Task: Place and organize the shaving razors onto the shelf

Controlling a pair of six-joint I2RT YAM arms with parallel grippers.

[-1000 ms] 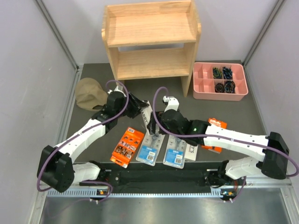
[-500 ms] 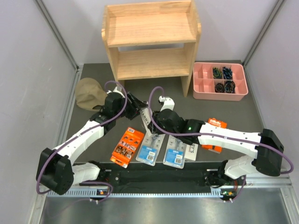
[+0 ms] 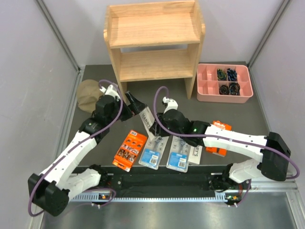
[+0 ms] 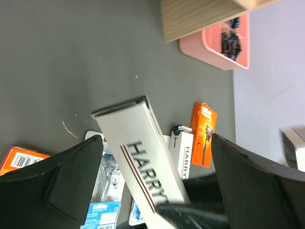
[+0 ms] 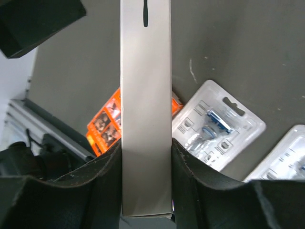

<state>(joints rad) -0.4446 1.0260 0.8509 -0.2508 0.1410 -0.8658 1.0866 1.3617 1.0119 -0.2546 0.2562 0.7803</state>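
Seen from above, the right tool (image 3: 156, 125) and the left tool (image 3: 135, 105) come together at a long white "HARRY'S" box (image 3: 148, 122). The box lies slantwise over the dark table (image 3: 252, 114), in front of the light-wood two-tier shelf (image 3: 152, 28) and well short of its lower tier. That view does not settle which tool has the box, but the wrist views do. The right wrist view shows the right tool clenched on it, with two black fingers (image 5: 97, 176) pressed against its long sides near one end. The left wrist view shows the left tool released: its fingers (image 4: 71, 176) are spread wide, and the box sits between them with a clear gap on either side. The remaining packs lie on the table in a row near the arm bases. They are an orange pack (image 3: 129, 150), two clear blister packs with blue labels (image 3: 153, 153), a second white "HARRY'S" box (image 3: 196, 152) and, partly under the right arm, another orange pack (image 3: 222, 127). Only the top view takes in the whole shelf, the tan cloth (image 3: 88, 95) to its left and the pink compartmented tray (image 3: 224, 99) to its right. The left wrist view catches just a corner of each of the shelf and the tray.
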